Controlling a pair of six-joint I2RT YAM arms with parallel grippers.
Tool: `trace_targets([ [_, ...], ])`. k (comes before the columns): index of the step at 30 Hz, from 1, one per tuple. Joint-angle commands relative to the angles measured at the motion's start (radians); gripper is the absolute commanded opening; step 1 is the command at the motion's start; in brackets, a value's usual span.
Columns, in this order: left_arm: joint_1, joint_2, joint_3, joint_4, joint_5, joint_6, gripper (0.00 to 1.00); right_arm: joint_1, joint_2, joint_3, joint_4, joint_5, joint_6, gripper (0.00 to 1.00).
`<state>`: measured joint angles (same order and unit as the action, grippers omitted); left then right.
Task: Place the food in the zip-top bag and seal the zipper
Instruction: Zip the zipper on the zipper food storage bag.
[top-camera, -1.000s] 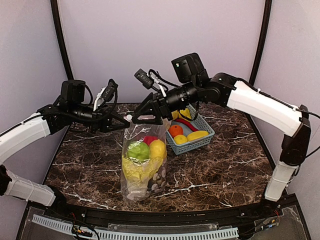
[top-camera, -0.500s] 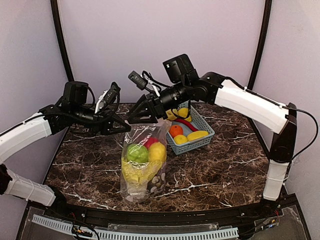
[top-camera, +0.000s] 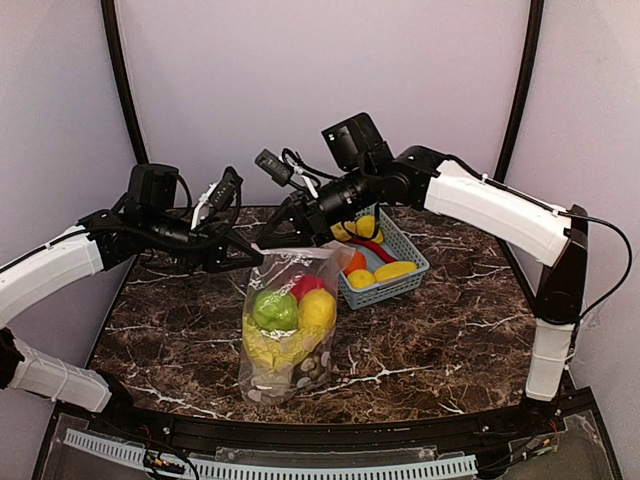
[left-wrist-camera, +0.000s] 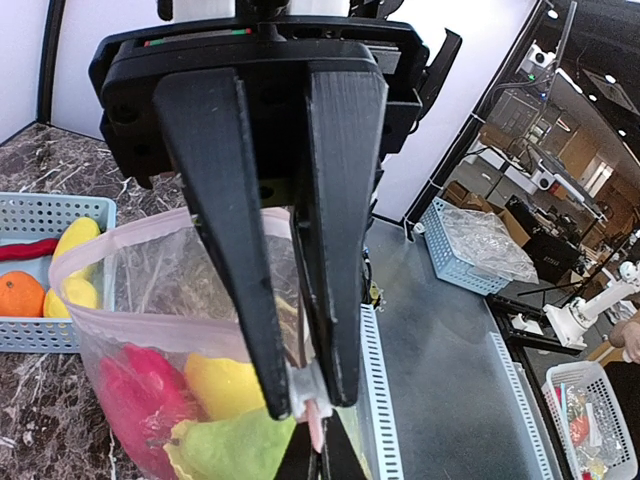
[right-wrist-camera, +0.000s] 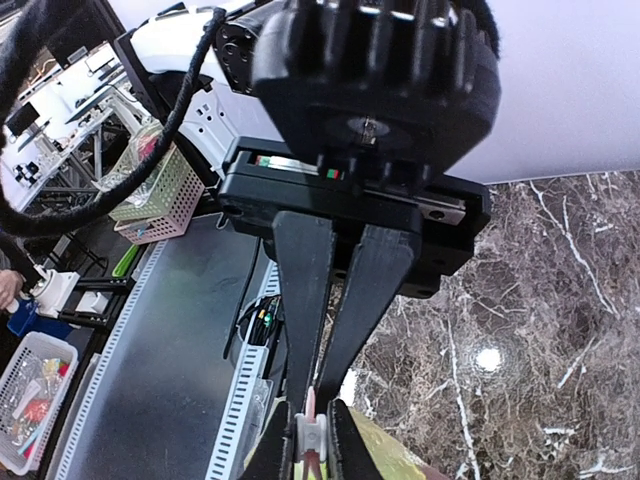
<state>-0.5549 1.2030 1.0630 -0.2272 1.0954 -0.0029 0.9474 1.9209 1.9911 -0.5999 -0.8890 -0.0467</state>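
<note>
The zip-top bag (top-camera: 290, 325) stands in the middle of the table, hanging from its top left corner. It holds green (top-camera: 271, 308), red (top-camera: 306, 285) and yellow food (top-camera: 318, 308) over a yellow cabbage (top-camera: 262, 347). My left gripper (top-camera: 254, 259) is shut on the white end piece of the pink zipper (left-wrist-camera: 150, 322); its fingertips (left-wrist-camera: 340, 385) pinch that piece. My right gripper (top-camera: 266, 243) comes from the other side, and its tips meet the left one's. Its fingers (right-wrist-camera: 300, 340) are closed on the pink zipper strip (right-wrist-camera: 311, 402). The bag's mouth (left-wrist-camera: 170, 250) gapes open to the right.
A light blue basket (top-camera: 399, 287) sits just right of the bag, with an orange (top-camera: 355, 260), yellow pieces (top-camera: 393, 270) and a red piece (top-camera: 372, 247) inside. The basket (left-wrist-camera: 40, 215) is also in the left wrist view. Dark frame posts stand at the back corners.
The right arm has swung slightly left and its jaws have closed onto the zipper beside the left gripper. The bag's top edge has shifted a little. The left arm has stayed put.
</note>
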Motion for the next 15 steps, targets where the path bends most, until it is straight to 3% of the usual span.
trace_targets([
  [1,-0.003,-0.033,0.004,-0.019,-0.074,0.043,0.01,-0.011,0.005,0.022,-0.007,0.001,-0.006,0.03],
  [15,-0.002,-0.124,-0.03,0.0,-0.348,0.076,0.01,-0.016,-0.057,-0.012,-0.082,0.196,-0.046,0.0],
])
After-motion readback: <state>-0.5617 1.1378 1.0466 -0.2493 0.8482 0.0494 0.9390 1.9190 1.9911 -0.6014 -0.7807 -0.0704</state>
